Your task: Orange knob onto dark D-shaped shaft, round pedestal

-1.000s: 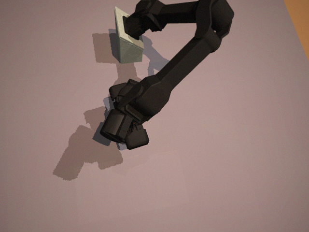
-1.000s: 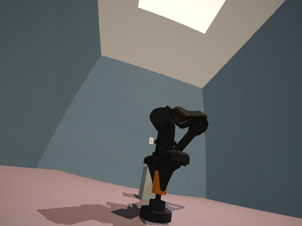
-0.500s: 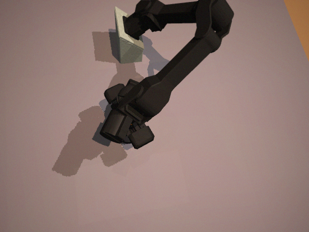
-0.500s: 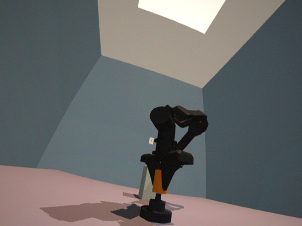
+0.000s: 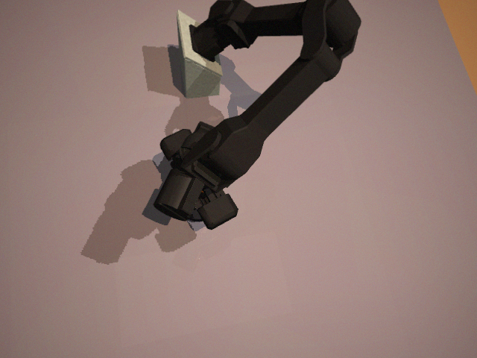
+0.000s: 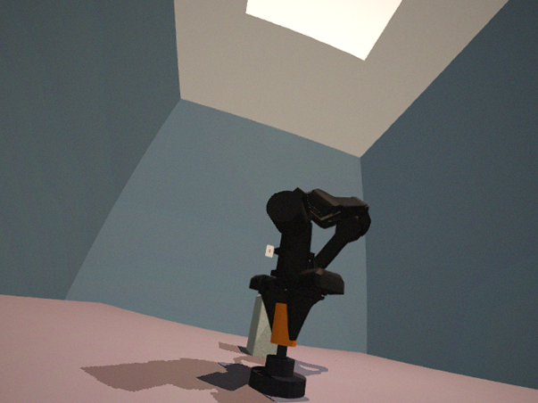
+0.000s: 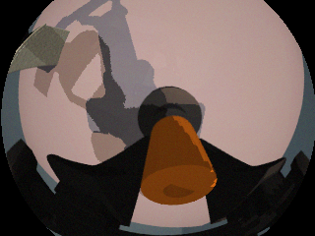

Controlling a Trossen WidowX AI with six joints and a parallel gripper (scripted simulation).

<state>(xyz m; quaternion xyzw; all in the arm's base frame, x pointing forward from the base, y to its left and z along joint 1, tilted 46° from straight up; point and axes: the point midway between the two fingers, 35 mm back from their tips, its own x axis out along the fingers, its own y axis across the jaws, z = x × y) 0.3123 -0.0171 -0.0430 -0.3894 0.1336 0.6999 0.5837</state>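
The orange knob (image 6: 279, 321) (image 7: 172, 147) is held upright, wide end up, between the two dark fingers of my gripper (image 6: 283, 329) (image 7: 173, 142), which is shut on it. The dark shaft (image 6: 282, 350) shows as a short length directly below the knob's lower edge. Its top is hidden, so I cannot tell whether it is inside the hole or just touching. The knob stands clear above the round dark pedestal (image 6: 277, 384) (image 7: 169, 94) and its narrower collar. In the top view the arm covers the knob, shaft and pedestal almost completely. The shaft's flat side is not visible.
A pale grey-green block (image 5: 202, 80) (image 6: 259, 330) (image 7: 43, 48) stands under the arm's base, behind the pedestal in the exterior view. The arm's shadows fall across the pink surface (image 5: 346, 250) around the pedestal.
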